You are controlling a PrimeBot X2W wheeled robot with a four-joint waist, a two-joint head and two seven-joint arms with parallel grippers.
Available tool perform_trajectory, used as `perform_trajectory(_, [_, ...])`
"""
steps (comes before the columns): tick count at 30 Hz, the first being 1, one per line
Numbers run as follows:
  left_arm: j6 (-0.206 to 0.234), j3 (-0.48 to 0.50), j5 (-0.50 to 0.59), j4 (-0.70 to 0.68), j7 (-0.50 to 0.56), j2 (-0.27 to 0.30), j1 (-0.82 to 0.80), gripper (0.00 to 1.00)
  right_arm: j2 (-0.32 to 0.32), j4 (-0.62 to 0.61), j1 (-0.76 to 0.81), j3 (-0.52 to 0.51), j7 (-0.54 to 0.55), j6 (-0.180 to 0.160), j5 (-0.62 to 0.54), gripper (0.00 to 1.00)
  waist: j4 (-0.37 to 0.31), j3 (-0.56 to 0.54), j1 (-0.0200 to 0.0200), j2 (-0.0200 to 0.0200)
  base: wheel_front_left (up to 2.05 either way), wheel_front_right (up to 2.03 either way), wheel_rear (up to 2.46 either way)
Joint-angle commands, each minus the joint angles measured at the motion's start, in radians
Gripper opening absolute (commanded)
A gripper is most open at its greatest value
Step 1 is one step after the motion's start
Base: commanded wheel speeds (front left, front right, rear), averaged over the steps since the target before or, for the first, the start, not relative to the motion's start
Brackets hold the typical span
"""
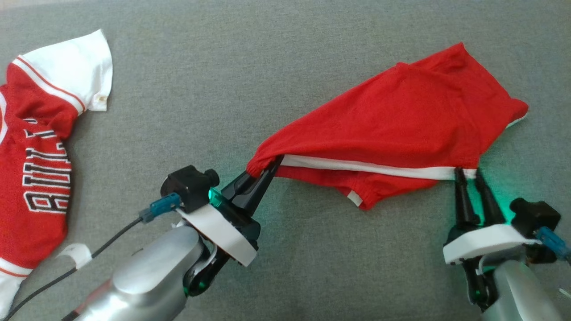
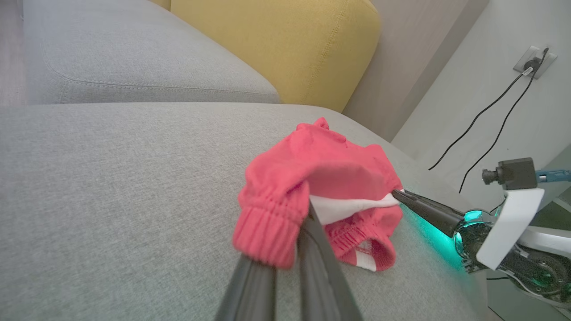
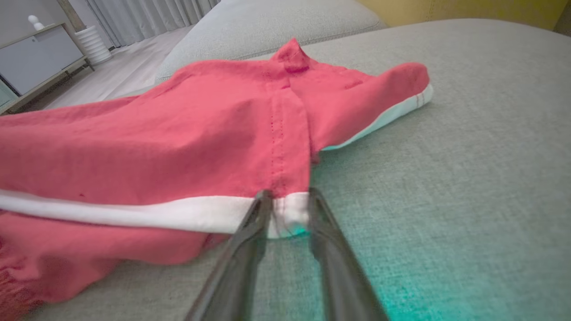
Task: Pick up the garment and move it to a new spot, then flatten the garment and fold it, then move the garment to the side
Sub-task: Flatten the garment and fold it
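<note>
While the left end effector [image 1: 274,162] is clenched on the gathered waistband of the red shorts [image 1: 401,116], which lie toward the right end of the grey sofa seat [image 1: 223,67], the right end effector [image 1: 468,172] straddles their white band, fingers parted.

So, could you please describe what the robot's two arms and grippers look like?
Both arms match: silver forearms, each ending in a white collar. The left gripper and right gripper each have two long dark tapering fingers, with green light glowing at the base. A small black camera with a blue connector sits on each wrist; a black cable trails from the left one.
</note>
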Motion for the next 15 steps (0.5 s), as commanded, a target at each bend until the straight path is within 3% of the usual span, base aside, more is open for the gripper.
perform_trajectory(1, [0.002, 0.030, 0.013, -0.022, -0.010, 0.025, -0.029, 0.00, -0.012, -0.008, -0.018, 0.033, -0.004, 0.007, 0.012, 0.00, -0.001, 0.001, 0.0000, 0.0000, 0.00, 0.00, 0.00])
perform_trajectory(6, [0.002, 0.041, 0.030, -0.016, -0.010, 0.026, -0.031, 0.00, -0.024, -0.023, -0.022, 0.025, -0.004, 0.007, 0.025, 0.00, -0.001, -0.014, 0.0000, 0.0000, 0.00, 0.00, 0.00])
perform_trajectory(10, [0.002, 0.058, 0.053, -0.041, -0.010, 0.042, -0.056, 0.00, -0.008, -0.209, -0.019, -0.022, -0.004, 0.007, 0.018, 0.00, -0.014, -0.027, 0.0000, 0.0000, 0.00, 0.00, 0.00])
perform_trajectory(15, [0.002, 0.034, 0.099, -0.047, -0.005, 0.113, -0.247, 0.00, -0.083, -0.355, -0.179, 0.021, 0.029, 0.007, 0.060, 0.00, -0.038, -0.007, 0.0000, 0.0000, 0.00, 0.00, 0.00])
